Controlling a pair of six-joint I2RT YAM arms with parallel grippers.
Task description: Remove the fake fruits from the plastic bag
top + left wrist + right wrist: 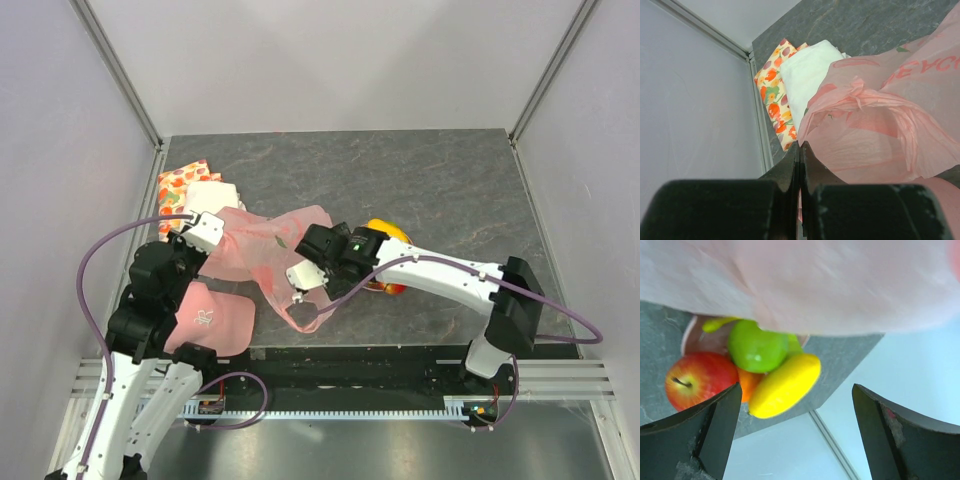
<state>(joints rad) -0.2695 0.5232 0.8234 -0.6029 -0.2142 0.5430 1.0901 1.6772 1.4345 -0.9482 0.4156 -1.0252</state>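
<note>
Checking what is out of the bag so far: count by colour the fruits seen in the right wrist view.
Red: 1, red apple.
Green: 1, green apple; a greenish sliver behind it may be another.
Orange: 1, orange fruit, mostly hidden.
Yellow: 2, yellow mango and banana tip.
Total: 5 sure.

Open tabletop [420,170] far right; plastic bag [262,248], folded cloths [192,185] left.
</note>
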